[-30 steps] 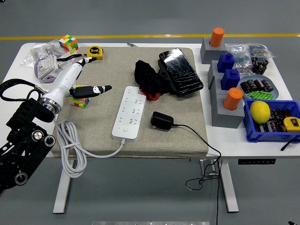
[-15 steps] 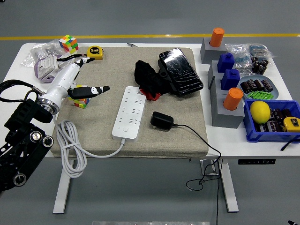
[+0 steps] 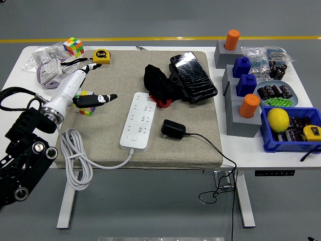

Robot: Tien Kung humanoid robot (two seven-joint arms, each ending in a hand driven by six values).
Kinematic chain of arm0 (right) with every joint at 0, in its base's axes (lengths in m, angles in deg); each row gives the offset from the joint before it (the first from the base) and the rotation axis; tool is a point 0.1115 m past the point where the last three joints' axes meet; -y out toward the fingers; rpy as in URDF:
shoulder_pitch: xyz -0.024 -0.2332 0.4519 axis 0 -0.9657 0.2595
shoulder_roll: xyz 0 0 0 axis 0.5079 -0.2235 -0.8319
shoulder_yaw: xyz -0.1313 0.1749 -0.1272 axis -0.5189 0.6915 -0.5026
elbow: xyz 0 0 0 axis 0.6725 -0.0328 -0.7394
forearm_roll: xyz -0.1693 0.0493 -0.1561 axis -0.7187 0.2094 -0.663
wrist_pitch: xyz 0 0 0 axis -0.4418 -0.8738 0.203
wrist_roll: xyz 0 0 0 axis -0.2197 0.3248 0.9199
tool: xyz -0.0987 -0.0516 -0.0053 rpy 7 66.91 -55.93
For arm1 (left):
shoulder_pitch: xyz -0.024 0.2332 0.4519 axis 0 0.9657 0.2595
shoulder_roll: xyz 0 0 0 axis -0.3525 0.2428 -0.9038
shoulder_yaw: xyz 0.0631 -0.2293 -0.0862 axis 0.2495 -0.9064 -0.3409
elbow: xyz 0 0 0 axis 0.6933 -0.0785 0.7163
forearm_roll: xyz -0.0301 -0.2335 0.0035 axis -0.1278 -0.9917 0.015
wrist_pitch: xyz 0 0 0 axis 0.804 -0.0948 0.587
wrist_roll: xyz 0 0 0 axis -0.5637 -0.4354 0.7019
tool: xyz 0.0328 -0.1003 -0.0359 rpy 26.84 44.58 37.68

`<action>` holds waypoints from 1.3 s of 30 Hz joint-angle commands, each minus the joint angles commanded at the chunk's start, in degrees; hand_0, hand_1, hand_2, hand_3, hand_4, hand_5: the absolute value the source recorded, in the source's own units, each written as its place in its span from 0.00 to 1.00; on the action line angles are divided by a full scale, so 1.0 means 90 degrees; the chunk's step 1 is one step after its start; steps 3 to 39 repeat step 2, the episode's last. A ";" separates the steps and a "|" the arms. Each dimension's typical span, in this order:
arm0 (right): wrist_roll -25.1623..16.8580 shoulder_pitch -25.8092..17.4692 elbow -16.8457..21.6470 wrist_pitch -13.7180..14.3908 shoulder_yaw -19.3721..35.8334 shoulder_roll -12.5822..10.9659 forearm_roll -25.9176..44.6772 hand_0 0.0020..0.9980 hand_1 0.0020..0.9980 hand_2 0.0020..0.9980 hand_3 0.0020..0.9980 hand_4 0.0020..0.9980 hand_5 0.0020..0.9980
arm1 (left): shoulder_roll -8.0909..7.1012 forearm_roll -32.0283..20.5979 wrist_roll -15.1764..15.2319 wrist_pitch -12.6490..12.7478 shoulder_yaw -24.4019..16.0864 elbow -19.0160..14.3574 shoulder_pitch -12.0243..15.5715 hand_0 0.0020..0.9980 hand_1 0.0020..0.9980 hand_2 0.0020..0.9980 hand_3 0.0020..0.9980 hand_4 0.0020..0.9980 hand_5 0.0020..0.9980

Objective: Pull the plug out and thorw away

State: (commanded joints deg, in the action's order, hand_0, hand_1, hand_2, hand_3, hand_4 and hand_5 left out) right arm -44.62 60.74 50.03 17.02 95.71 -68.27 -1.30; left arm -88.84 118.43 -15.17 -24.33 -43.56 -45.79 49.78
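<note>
One head view — high on the robot's side, facing forward and down over the white table [image 3: 20,57].

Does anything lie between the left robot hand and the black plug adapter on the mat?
Yes. The white power strip lies lengthwise on the mat between the left robot hand and the black plug adapter, which lies unplugged to the strip's right. Reaching it means crossing over the strip.

Open mat [image 3: 200,145] surrounds black plug [image 3: 173,129] beside power strip [image 3: 139,119]; black cloth [image 3: 158,83], dark case [image 3: 193,76] crowd far side; blocks [image 3: 241,108] wall right.
</note>
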 joint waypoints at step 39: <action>0.0001 -0.0013 -0.0001 -0.0005 0.0006 0.0002 -0.0001 0.62 0.66 0.69 0.63 0.99 0.53 | 0.0001 0.0000 -0.0001 -0.0002 -0.0007 -0.0004 0.0005 0.86 0.94 0.93 0.93 0.99 0.46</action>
